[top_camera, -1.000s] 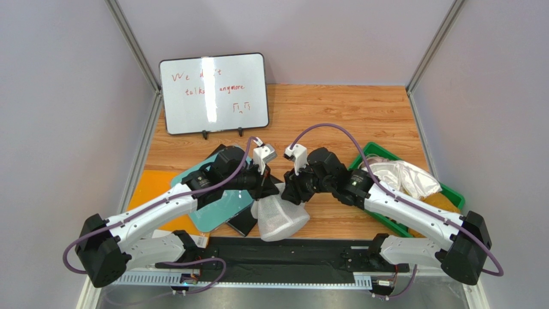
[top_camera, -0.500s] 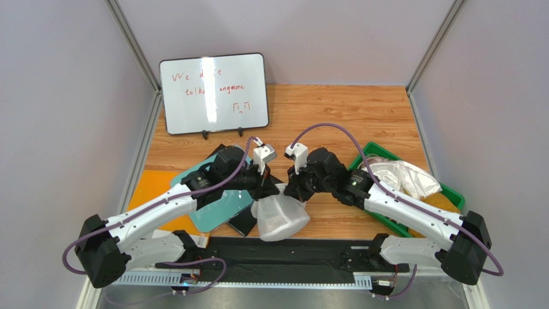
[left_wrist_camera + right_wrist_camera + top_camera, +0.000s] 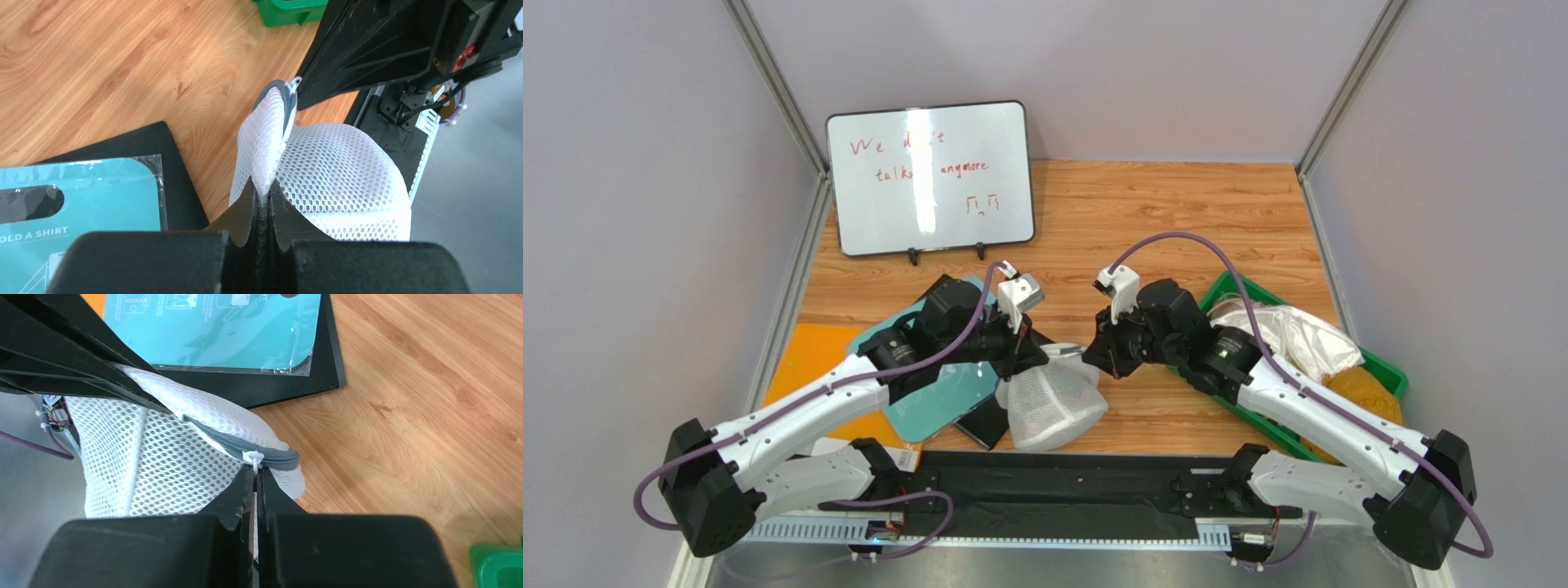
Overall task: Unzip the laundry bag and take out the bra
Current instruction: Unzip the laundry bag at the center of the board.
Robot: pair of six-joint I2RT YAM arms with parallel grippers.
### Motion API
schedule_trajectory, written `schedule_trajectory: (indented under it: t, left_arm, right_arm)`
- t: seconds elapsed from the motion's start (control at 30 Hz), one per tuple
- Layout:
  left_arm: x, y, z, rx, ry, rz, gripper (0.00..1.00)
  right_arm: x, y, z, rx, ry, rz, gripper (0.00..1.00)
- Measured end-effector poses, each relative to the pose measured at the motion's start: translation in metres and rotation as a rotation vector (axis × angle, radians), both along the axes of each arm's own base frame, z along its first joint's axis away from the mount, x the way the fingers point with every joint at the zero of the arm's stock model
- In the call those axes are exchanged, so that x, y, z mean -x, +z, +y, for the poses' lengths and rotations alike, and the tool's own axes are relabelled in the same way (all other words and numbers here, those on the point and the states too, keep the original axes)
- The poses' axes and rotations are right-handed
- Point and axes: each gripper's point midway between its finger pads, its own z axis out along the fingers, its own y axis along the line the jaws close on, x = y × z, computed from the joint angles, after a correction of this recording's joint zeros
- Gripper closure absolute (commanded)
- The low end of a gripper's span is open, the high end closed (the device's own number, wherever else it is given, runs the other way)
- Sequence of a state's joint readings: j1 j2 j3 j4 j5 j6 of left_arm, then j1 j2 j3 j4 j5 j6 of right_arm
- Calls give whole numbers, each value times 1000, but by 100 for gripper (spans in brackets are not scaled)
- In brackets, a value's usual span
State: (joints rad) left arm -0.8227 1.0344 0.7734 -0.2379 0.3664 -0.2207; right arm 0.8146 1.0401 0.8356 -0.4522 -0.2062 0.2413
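The laundry bag [image 3: 1053, 402] is a white mesh pouch with a grey zip rim, held up between both arms near the table's front edge. My left gripper [image 3: 1030, 363] is shut on a fold of its mesh [image 3: 270, 147]. My right gripper [image 3: 1085, 358] is shut on the white zip pull [image 3: 252, 458], which sits at the grey rim [image 3: 270, 456]. The bag also shows in the right wrist view [image 3: 153, 465]. The bra is hidden from every view.
A teal packet [image 3: 946, 386] lies on a black board [image 3: 983, 423] left of the bag. A green bin [image 3: 1308, 392] with white cloth [image 3: 1290, 333] stands at right. A whiteboard [image 3: 930, 178] stands at the back. An orange mat [image 3: 808, 368] lies far left.
My right gripper has moved right, away from the left one, drawing the zip pull along the rim. The bag has shifted slightly and hangs a little higher.
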Motion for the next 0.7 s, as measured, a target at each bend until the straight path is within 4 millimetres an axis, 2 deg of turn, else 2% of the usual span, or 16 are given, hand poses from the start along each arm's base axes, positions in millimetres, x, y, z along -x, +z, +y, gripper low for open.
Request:
schedule_trajectory:
  t: [0.1,0.17,0.2,0.23,0.27,0.3,0.4,0.6,0.7]
  left_arm:
    - [0,-2,2,-14,3,-1,100]
    - [0,-4,4,-24,3,-2,80]
    - [0,-5,4,-28,3,-3,65]
    - [0,-6,5,-31,2,-4,44]
    - [1,-6,5,-37,-2,-8,38]
    - [1,-7,6,-41,-4,-4,27]
    - [3,-2,6,-46,-9,3,24]
    - [-2,42,-10,46,-46,-49,24]
    - [-3,50,-20,79,-77,-52,24]
  right_arm:
    - [1,-6,-4,9,-10,16,100]
    - [3,-10,-5,14,-9,29,100]
    - [3,-11,-4,14,-8,32,100]
    - [4,-11,-4,12,-6,37,100]
    - [5,-11,-4,9,-7,42,100]
    - [5,-12,-4,7,-7,46,100]
    - [7,-12,-3,-1,-8,63,100]
    - [14,-7,0,-36,8,81,100]
    - [19,-7,2,-47,20,86,100]
